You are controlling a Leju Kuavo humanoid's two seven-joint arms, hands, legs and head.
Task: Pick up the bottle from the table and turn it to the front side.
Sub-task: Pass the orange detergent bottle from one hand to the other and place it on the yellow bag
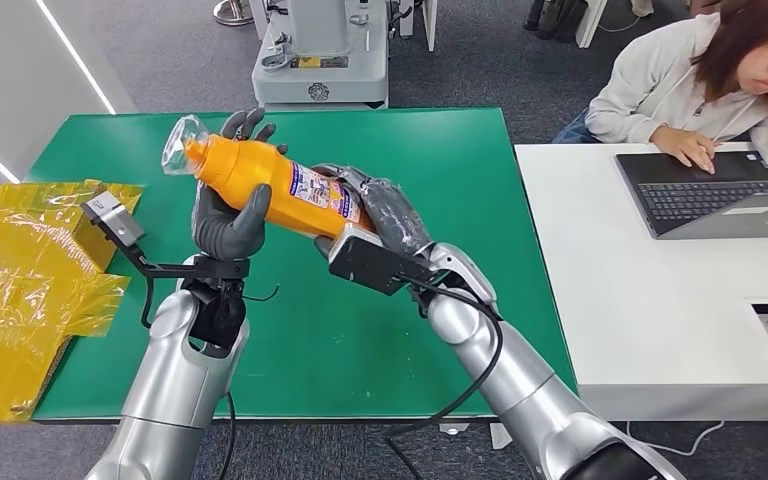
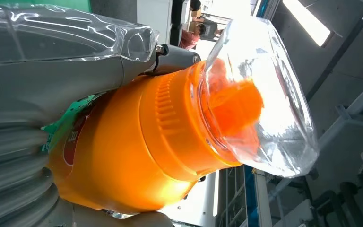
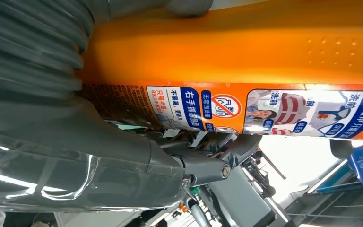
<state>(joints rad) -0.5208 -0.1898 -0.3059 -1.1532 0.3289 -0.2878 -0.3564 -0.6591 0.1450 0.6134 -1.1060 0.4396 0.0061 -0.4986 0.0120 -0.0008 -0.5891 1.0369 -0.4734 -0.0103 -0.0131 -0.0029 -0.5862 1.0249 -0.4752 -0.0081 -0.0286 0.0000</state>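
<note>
Orange bottle (image 1: 275, 188) up off the green table (image 1: 440, 330), held in the air between both hands, lying roughly sideways with the cap end pointing far-left and a bit higher than the base. Left hand (image 1: 230, 215) wrapped around the neck-side half, thumb across the front, fingertips poking up behind the bottle. Right hand (image 1: 385, 215) clamped on the base end, partly hidden behind its own wrist camera box. Printed label (image 1: 320, 195) sitting between the two hands, facing up and toward the robot.

Up close from the left wrist: ribbed orange collar, then a clear plastic cap (image 2: 260, 99) with an orange nozzle inside, bottle (image 2: 137, 151) pressed right against the left hand (image 2: 38, 94). From the right wrist: label (image 3: 264, 111) with blue and white panels and a red no-sign, bottle (image 3: 246, 47) snug against the right hand (image 3: 52, 118).

Crumpled yellow wrapping (image 1: 30, 290) on the left edge of the table. White desk (image 1: 660, 310) just right of it, with a laptop (image 1: 710, 195) and a person (image 1: 720, 80) in a light hoodie leaning over it, one hand on the keys
</note>
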